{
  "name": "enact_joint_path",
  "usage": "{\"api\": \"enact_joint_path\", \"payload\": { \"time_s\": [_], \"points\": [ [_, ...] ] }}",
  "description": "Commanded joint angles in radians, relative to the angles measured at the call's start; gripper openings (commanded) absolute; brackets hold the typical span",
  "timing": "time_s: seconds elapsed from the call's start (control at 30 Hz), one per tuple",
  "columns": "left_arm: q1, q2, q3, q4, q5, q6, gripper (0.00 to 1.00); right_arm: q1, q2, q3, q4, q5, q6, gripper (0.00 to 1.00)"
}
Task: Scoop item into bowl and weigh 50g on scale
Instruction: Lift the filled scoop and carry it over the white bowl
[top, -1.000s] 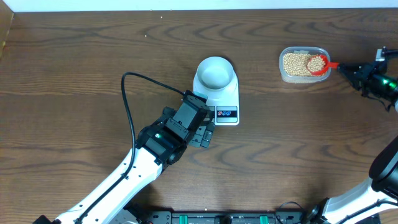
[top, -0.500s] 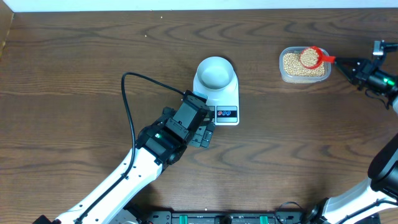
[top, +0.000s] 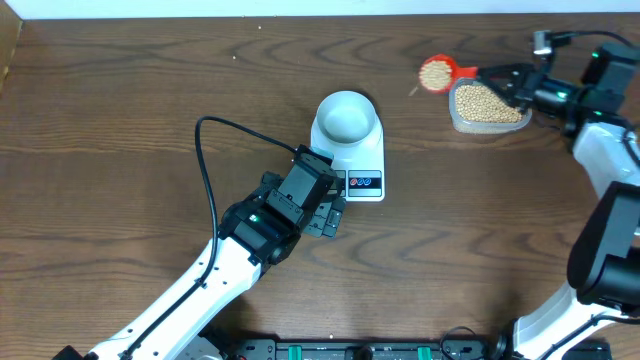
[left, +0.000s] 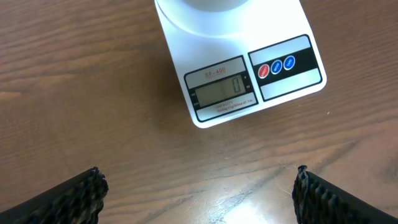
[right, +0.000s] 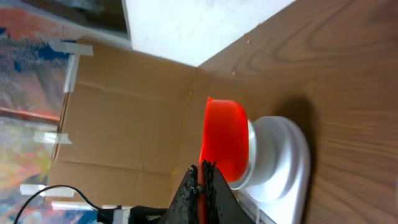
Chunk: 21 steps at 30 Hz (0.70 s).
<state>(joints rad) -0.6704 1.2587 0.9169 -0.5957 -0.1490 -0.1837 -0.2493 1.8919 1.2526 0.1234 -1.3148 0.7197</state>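
Observation:
The pale bowl (top: 347, 117) sits empty on the white scale (top: 362, 160); the scale display (left: 222, 92) reads 0. My right gripper (top: 503, 79) is shut on the handle of a red scoop (top: 438, 73) filled with tan beans, held in the air left of the clear tub (top: 488, 105) of beans. In the right wrist view the scoop (right: 225, 140) lines up with the bowl (right: 264, 155). My left gripper (top: 329, 216) is open and empty just in front of the scale; its fingertips (left: 199, 193) frame bare wood.
A black cable (top: 205, 150) loops from the left arm over the table. The white wall borders the far edge. A cardboard panel (right: 124, 118) stands at the table's left side.
My right gripper has lifted the bean-filled scoop out of the tub and carried it left, past the tub's left edge. The left arm has not moved.

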Motion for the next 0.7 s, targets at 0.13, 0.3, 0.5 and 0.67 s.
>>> {"api": "enact_joint_path", "payload": {
  "time_s": [0.13, 0.3, 0.5, 0.67],
  "points": [
    [0.000, -0.004, 0.000, -0.001, -0.017, -0.006, 0.98, 0.136, 0.012, 0.001, 0.008, 0.089, 0.072, 0.01],
    [0.000, -0.004, 0.000, -0.001, -0.017, -0.006, 0.98, 0.220, 0.012, 0.001, 0.007, 0.163, 0.062, 0.01],
    [0.000, -0.004, 0.000, -0.001, -0.017, -0.006, 0.98, 0.283, 0.012, 0.001, -0.001, 0.247, 0.000, 0.01],
    [0.000, -0.004, 0.000, -0.001, -0.017, -0.006, 0.98, 0.336, 0.012, 0.001, -0.039, 0.314, -0.093, 0.01]
  ]
}}
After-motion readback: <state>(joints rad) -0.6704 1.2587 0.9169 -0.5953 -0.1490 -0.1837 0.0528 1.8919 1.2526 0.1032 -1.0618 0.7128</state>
